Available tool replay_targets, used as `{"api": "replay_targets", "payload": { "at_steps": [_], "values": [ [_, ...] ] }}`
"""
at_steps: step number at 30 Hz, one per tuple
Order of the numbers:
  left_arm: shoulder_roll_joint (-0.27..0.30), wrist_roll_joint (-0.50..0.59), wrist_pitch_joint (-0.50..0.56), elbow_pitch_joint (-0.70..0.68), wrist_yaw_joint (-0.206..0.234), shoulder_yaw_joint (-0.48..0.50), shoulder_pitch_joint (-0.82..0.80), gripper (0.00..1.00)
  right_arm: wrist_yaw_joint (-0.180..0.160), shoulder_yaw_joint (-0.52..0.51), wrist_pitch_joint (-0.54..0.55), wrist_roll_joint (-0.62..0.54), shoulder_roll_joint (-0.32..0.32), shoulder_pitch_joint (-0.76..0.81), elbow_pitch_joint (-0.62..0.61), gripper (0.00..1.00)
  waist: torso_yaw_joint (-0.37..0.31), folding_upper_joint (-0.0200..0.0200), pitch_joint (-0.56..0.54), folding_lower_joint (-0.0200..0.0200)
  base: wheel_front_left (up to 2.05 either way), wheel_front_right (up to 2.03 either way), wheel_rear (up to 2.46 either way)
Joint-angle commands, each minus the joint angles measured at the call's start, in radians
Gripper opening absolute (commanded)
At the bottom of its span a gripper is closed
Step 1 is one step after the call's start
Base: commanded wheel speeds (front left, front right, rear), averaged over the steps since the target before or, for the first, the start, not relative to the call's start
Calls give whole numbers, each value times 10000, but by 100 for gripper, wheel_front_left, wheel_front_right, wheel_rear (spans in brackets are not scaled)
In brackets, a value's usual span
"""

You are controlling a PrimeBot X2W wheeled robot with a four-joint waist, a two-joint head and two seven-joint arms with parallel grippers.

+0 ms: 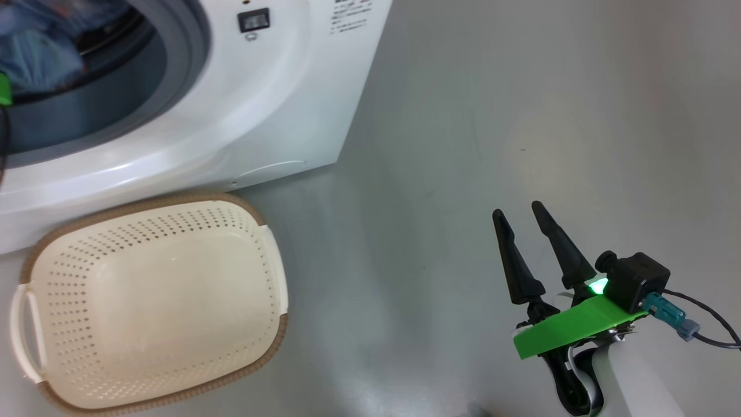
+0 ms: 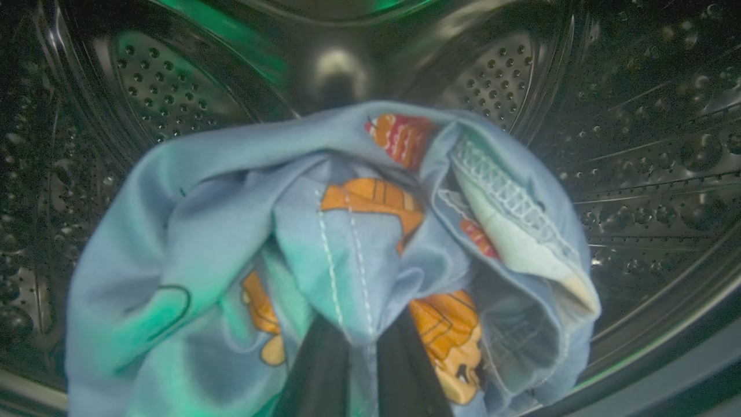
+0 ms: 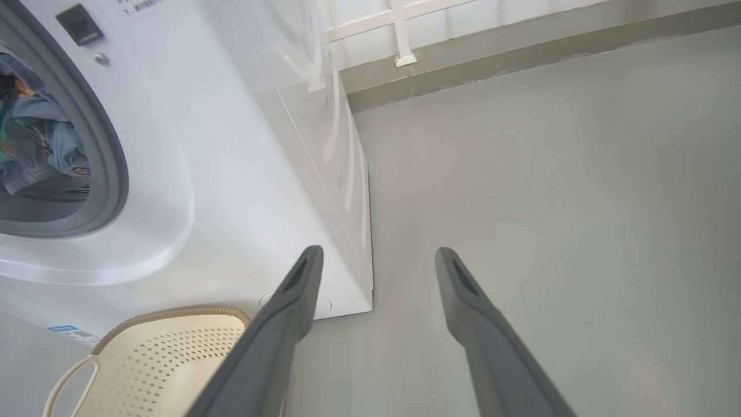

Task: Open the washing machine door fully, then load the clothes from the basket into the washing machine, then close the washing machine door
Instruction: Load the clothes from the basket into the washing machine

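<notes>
Inside washing machine (image 1: pixel 260 116), left gripper (image 2: pixel 362 347) clamped on bunched clothes (image 2: pixel 202 231), right gripper (image 1: pixel 517 211) wide, empty

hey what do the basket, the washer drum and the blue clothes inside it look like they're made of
The basket looks like cream moulded plastic, slightly glossy, with rows of holes. The washing machine drum seems polished steel: glints, perforations. The clothes look like soft matte printed fabric with stitched seams; fibre unclear.

The big white washing machine (image 1: pixel 278 116) has a smooth glossy shell and a shiny perforated steel drum (image 2: pixel 637 145), the light-blue printed clothes (image 2: pixel 231 202) are soft matt stitched cloth, and the cream perforated basket (image 1: pixel 81 278) is smooth plastic with a woven-look brown rim.
</notes>
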Motion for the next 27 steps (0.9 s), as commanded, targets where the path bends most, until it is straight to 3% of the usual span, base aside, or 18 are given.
{"api": "replay_targets", "payload": {
  "at_steps": [1, 10, 12, 13, 15, 27],
  "values": [
    [568, 216, -61, -186, -13, 280, -204, 0, 16, 247, -49, 31, 49, 20, -216, 100, -111, -1, 50, 0, 0, 0, 0],
    [611, 565, -61, 1068, -13, -401, -269, 2, 16, 410, -49, 71, 65, 84, -170, 100, -274, -1, 96, 0, 0, 0, 0],
    [575, 448, -61, 1377, -13, -722, -407, 40, 16, 403, -49, 69, 67, 72, -172, 100, -238, -1, 130, 0, 0, 0, 0],
    [575, 448, -61, 1377, -13, -722, -407, 40, 16, 403, -49, 69, 67, 72, -172, 100, -238, -1, 130, 0, 0, 0, 0],
    [592, 324, -61, 1600, -13, -997, -564, 98, 16, 374, -49, 66, 70, 58, -171, 100, -179, -1, 143, 0, 0, 0, 0],
    [480, -858, 224, 2528, -13, -2495, -1071, 100, 16, 304, -49, 97, 74, -72, -149, 100, 247, -1, 57, 0, 0, 0, 0]
  ]
}}
